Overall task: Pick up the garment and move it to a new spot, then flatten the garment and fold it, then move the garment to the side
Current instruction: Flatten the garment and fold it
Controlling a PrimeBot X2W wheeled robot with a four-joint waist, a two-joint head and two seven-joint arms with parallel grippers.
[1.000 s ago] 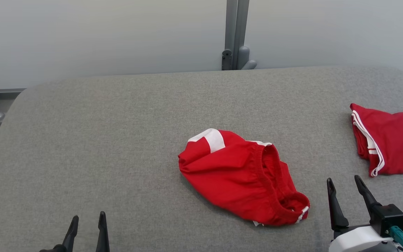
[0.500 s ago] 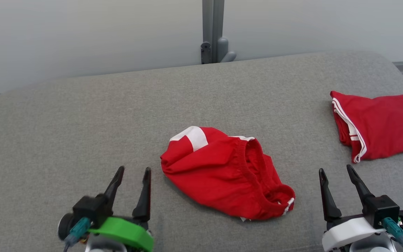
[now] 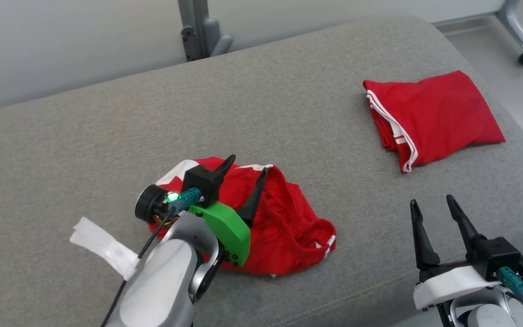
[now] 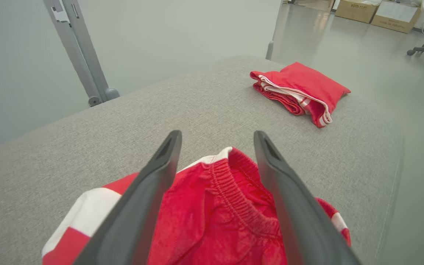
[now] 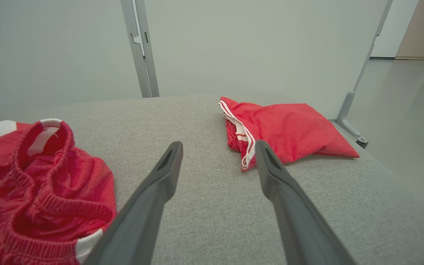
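The garment point(image 3: 288, 222) is a crumpled pair of red shorts with white trim, lying near the front middle of the grey padded table point(image 3: 107, 131). My left gripper point(image 3: 246, 165) hovers open over its left part, fingers spread above the elastic waistband point(image 4: 234, 195). In the left wrist view the garment point(image 4: 212, 224) lies between and under the fingers, nothing gripped. My right gripper point(image 3: 431, 203) stands open at the lower right, over bare table, apart from the garment point(image 5: 31, 184).
A second red garment point(image 3: 429, 116), folded with white stripes, lies at the table's right end; it also appears as the folded garment point(image 4: 300, 88) and the folded garment point(image 5: 285, 129). A grey post point(image 3: 195, 27) rises behind the table. Floor drops off past the right edge.
My left arm has swung in from the lower left and now hangs over the crumpled garment. The head camera has turned right and down, shifting the whole picture. The right gripper has moved a little to the right.
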